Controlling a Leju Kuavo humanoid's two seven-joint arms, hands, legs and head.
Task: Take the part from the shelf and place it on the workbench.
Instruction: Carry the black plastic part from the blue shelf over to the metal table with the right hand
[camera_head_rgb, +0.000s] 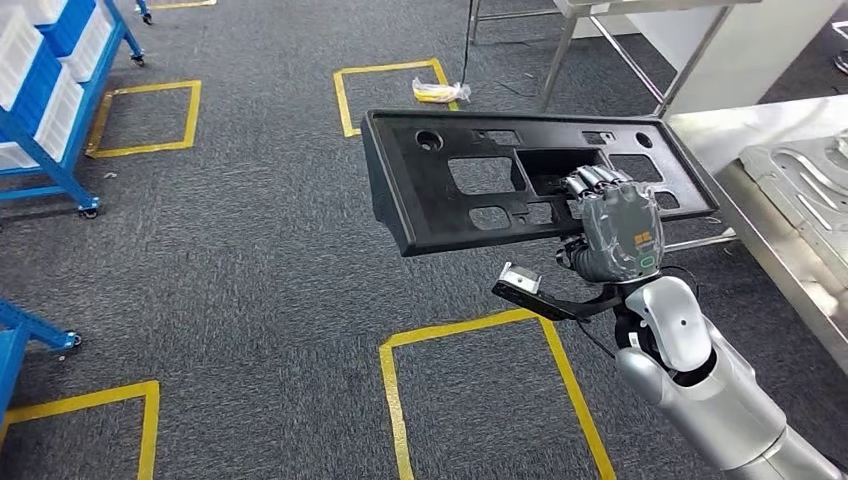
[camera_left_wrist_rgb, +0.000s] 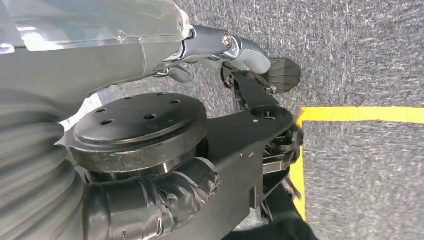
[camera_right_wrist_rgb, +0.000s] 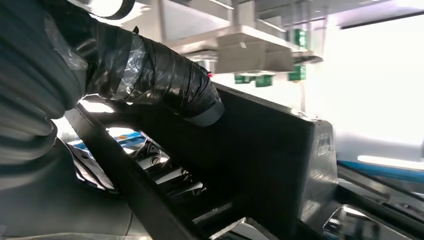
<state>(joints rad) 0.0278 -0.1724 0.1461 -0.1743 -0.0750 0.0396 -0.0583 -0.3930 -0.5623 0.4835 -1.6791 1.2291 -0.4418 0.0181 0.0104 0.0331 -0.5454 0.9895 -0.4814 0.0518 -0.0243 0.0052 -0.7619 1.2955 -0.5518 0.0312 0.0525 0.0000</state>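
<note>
The part (camera_head_rgb: 450, 200) is a long black plastic panel with several cut-outs, carried level above the grey carpet in the head view. My right hand (camera_head_rgb: 615, 225) grips it at its near edge, right of the middle, with fingers hooked through a cut-out. In the right wrist view the taped thumb (camera_right_wrist_rgb: 165, 80) lies over the panel's dark rim (camera_right_wrist_rgb: 270, 160). The workbench (camera_head_rgb: 730, 125), a bare metal table, stands at the right, just past the panel's right end. My left hand (camera_left_wrist_rgb: 140, 200) hangs over the carpet; its fingers are partly visible.
A shaped metal sheet (camera_head_rgb: 800, 180) lies on the workbench. A blue shelf cart (camera_head_rgb: 40, 110) with white bins stands at the far left. Yellow tape squares (camera_head_rgb: 480, 330) mark the carpet, and a small yellow bundle (camera_head_rgb: 437, 92) lies beyond the panel. Metal table legs (camera_head_rgb: 560, 50) stand behind.
</note>
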